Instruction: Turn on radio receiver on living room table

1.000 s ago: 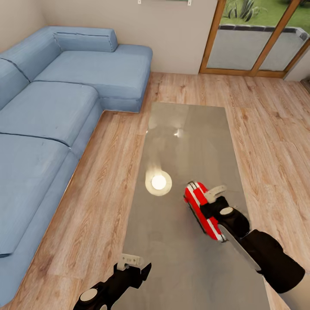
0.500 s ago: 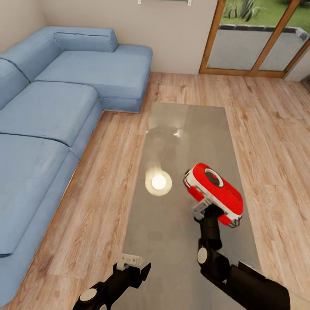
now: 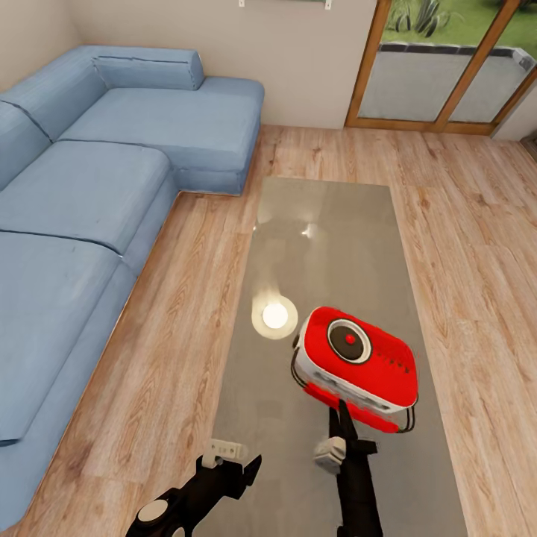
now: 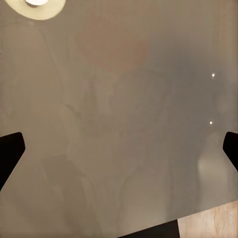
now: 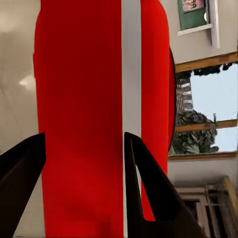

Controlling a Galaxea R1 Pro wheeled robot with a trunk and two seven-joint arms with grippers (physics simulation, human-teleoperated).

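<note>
The radio receiver (image 3: 356, 363) is held clamped in the right gripper (image 3: 339, 432) above the table (image 3: 328, 224); the left gripper (image 3: 224, 466), fingers apart, is needed next at the switch.

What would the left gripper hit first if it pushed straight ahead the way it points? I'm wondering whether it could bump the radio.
Most likely the table: the left wrist view looks straight onto its grey top between the open jaws of the left gripper. The radio receiver is off that line, though depth is unclear.
</note>
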